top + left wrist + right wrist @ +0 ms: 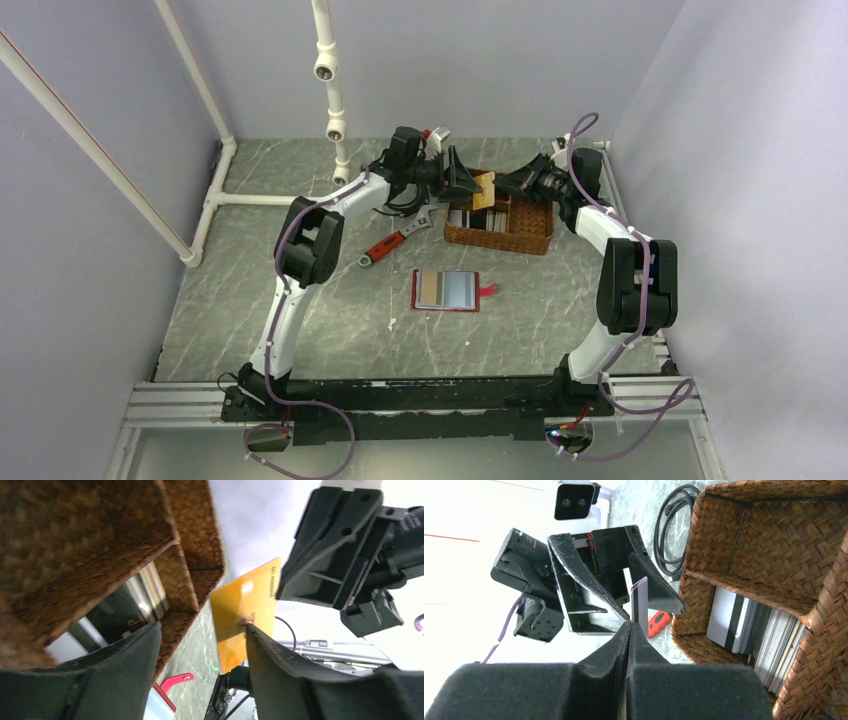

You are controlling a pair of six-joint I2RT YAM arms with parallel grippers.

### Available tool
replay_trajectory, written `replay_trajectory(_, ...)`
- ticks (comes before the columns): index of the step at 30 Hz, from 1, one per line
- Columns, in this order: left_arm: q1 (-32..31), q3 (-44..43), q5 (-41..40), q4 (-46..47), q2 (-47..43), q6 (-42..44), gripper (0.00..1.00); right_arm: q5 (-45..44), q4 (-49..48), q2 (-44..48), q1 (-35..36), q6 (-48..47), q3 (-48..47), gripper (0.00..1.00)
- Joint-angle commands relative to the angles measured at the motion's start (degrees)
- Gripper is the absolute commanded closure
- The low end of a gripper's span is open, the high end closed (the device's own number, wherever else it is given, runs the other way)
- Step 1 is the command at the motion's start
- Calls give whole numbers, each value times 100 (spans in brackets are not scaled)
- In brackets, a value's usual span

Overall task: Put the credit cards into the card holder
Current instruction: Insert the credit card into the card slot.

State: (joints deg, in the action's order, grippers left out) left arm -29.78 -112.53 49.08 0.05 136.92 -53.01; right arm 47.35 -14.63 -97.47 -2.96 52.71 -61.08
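An orange credit card (484,190) is held upright in the air above the basket, between my two grippers. My right gripper (508,185) is shut on one end of it; in the right wrist view the card (639,600) shows edge-on out of the closed fingertips (630,625). My left gripper (462,176) is open, its jaws on either side of the card's other end. In the left wrist view one fingertip (250,628) touches the card's face (245,605). The dark-red card holder (447,291) lies open on the table, with a tan and a pale blue card in it.
A brown wicker divided basket (520,238) stands under both grippers, with several more cards (729,617) standing in it. A red-handled wrench (395,243) lies left of the basket. A black cable (671,530) lies behind it. White pipes stand at the back left.
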Motion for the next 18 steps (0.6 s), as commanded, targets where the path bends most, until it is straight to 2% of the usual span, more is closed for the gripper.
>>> replay_trajectory(1,-80,-131,520,1211,122,-624,36,239,-606,162,-15,230,106,100)
replay_trajectory(3,-80,-52,626,1859,151,-916,49,239,-600,144,-16,187,122,100)
replay_trajectory(5,-60,-54,680,2058,173,-1066,65,222,-419,149,-22,-49,68,100)
replay_trajectory(7,-25,19,685,2168,131,-1104,83,6,142,226,-44,-540,-40,100)
replay_trajectory(9,21,98,720,2225,63,-1098,93,-63,640,276,-47,-971,-150,98)
replay_trajectory(11,56,138,804,2395,36,-1160,99,14,631,318,-53,-1027,-66,85)
replay_trajectory(13,68,122,905,2446,32,-1193,100,70,591,331,-55,-1072,10,78)
replay_trajectory(18,75,163,913,2450,33,-1185,100,251,339,328,-53,-1084,166,69)
